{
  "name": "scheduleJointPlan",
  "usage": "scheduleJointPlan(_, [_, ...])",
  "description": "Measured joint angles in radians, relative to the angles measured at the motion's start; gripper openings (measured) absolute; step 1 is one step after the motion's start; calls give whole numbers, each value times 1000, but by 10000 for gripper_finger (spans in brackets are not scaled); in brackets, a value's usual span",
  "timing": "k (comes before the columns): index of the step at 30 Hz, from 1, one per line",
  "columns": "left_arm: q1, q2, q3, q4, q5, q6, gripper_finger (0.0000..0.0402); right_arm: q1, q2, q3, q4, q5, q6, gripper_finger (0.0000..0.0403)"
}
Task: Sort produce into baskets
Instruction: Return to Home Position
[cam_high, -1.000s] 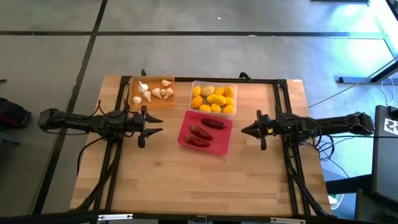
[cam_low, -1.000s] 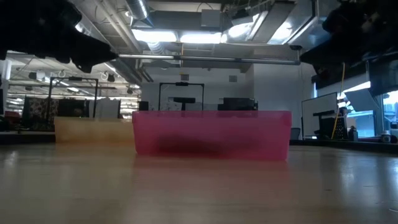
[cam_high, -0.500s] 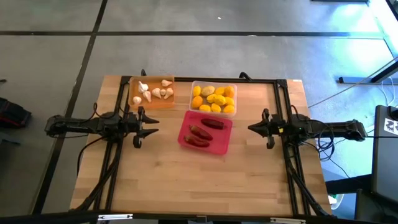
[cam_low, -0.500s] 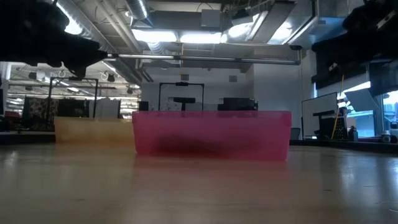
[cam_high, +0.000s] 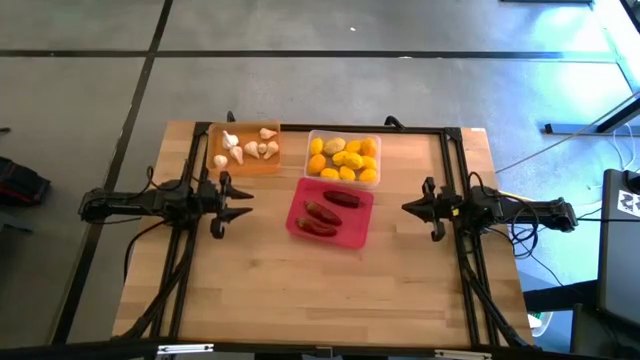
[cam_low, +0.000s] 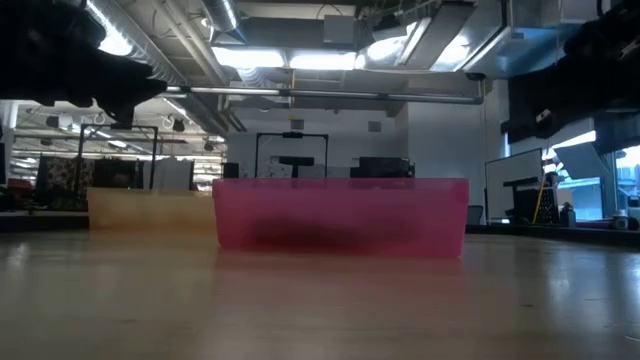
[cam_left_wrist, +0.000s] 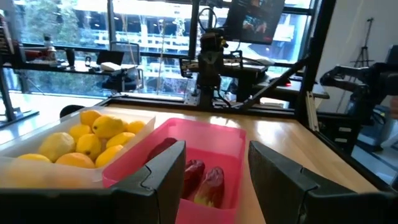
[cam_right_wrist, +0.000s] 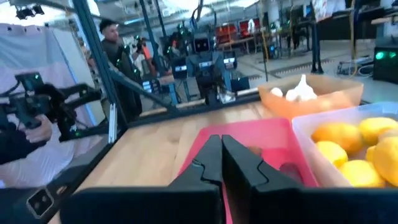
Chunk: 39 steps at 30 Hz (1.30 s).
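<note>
Wooden table (cam_high: 300, 290), three trays grouped at its far middle, no loose produce showing on the boards. Orange tray (cam_high: 243, 160), far left: white garlic bulbs (cam_high: 250, 148). Clear tray (cam_high: 343, 135), far right, just beside the orange one: yellow lemons (cam_high: 345, 160). Pink tray (cam_high: 350, 232), nearer than both and close against the clear tray: three dark red chili peppers (cam_high: 322, 212). They lie side by side with long axes running roughly left to right; which end carries the stem cannot be told. The pink tray's own long axis also runs left to right, its right end skewed slightly nearer. Left gripper (cam_high: 243, 203): to the left of the pink tray, fingers spread and empty, aimed right at the tray. Right gripper (cam_high: 407, 208): to the right of the same tray, fingers pressed together with nothing between them, aimed left. The pink tray sits between the two, touched by neither, the right gripper marginally the closer. Judgement: sorting looks complete, so both arms will likely stay where they are, with next to no further move.
</note>
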Motion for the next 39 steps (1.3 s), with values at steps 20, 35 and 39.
scheduleJointPlan(20, [0,6,0,-1,7,48,170,0,2,-4,-28,26,-26,10])
scheduleJointPlan(35, [0,6,0,0,7,47,170,0,2,-5,-28,26,-26,10])
scheduleJointPlan(39, [0,6,0,0,7,46,170,0,2,-5,-28,26,-26,10])
